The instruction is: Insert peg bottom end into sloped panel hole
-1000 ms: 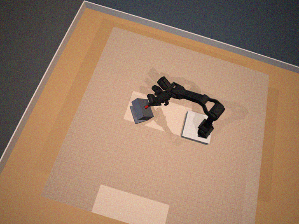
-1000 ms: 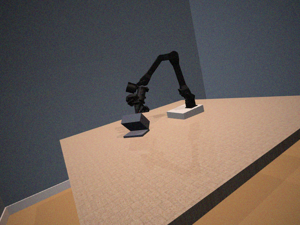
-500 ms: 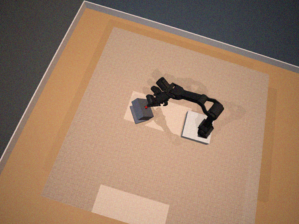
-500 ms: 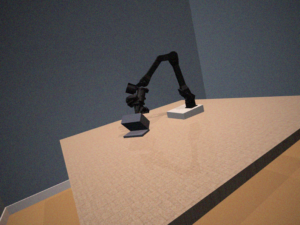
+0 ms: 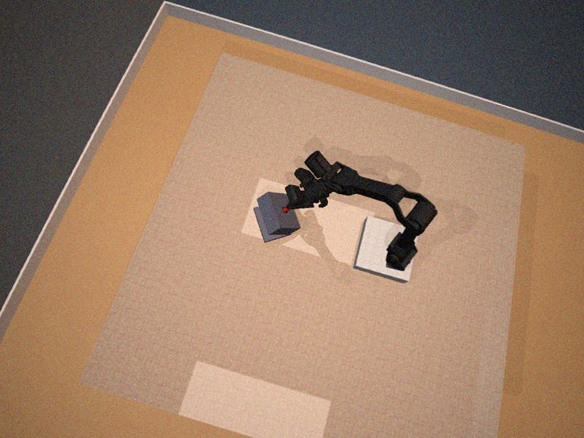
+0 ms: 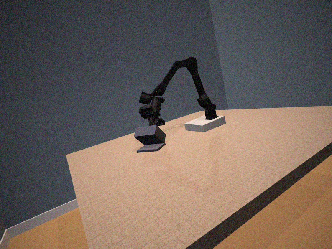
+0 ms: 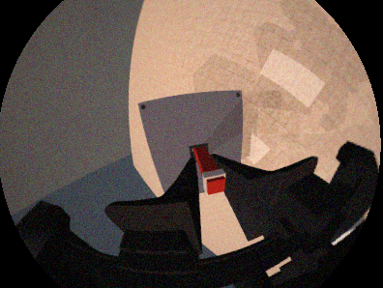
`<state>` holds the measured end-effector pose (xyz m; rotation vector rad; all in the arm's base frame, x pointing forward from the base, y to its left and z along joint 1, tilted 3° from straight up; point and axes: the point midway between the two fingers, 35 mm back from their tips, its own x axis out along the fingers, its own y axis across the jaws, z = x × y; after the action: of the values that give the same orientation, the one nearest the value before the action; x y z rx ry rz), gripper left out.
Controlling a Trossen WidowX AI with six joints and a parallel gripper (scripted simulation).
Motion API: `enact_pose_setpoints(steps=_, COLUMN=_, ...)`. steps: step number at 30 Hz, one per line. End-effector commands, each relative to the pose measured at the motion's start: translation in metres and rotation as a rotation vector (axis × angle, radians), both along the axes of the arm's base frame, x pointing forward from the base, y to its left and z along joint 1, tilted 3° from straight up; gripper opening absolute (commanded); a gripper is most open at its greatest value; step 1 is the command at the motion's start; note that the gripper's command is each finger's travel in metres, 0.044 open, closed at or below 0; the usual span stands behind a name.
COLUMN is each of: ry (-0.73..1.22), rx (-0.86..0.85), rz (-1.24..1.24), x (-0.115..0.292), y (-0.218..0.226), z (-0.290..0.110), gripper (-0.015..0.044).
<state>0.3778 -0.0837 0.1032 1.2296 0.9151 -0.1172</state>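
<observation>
The red square peg [image 5: 285,209] [image 7: 207,170] sticks into the hole in the face of the grey-blue sloped panel [image 5: 273,219] [image 6: 146,132] [image 7: 180,125]. Only its upper end shows above the face. My gripper [image 5: 289,204] [image 6: 156,123] [image 7: 202,159] sits right at the panel face with one finger on each side of the peg's top. The fingers stand slightly apart, a little wider than the peg, and no longer pinch it. In the exterior view the peg is hidden behind the gripper and the panel.
The arm's white base block [image 5: 376,243] [image 6: 203,124] stands right of the panel. The panel has a flat foot plate [image 6: 150,147] at its front. A pale rectangle [image 5: 255,413] is marked near the table's front edge.
</observation>
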Motion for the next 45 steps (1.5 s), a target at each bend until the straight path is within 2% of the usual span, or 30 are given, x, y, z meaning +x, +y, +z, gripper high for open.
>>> enact_pose_setpoints(steps=1, ry=0.0, rx=0.0, rz=0.0, x=0.0, y=0.0, z=0.0, gripper=0.0157)
enact_pose_setpoints(steps=12, ry=0.002, rx=-0.001, rz=0.0, x=-0.003, y=-0.003, z=0.003, gripper=0.044)
enact_pose_setpoints(steps=45, ry=0.015, rx=-0.006, rz=-0.004, x=-0.045, y=-0.034, z=0.043, gripper=0.044)
